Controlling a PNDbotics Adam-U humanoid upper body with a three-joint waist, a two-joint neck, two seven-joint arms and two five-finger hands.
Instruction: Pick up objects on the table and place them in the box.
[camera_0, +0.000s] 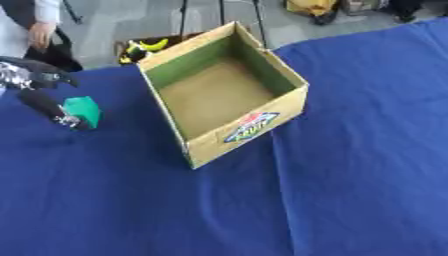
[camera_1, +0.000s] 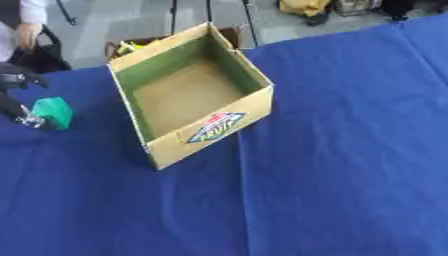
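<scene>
Fingers of the robot's black-and-silver left hand are open beside one small green block at the far left of the scene, with the block resting on the tabletop, which is draped in a deep blue cloth with soft folds. The block looks smooth and boxy, with a lighter green top face. Only this one hand shows, reaching in from the left edge.

One open cardboard box sits right of the block, near the middle of the cloth and turned at an angle. Its outer walls are plain tan card, its inner walls are green, and its floor is bare brown card. A single printed label in red, blue and yellow marks the near wall. Nothing can be seen lying inside it.

Beyond the far edge of the tabletop, a second, darker carton on the grey floor holds yellow and black items too small to make out.
</scene>
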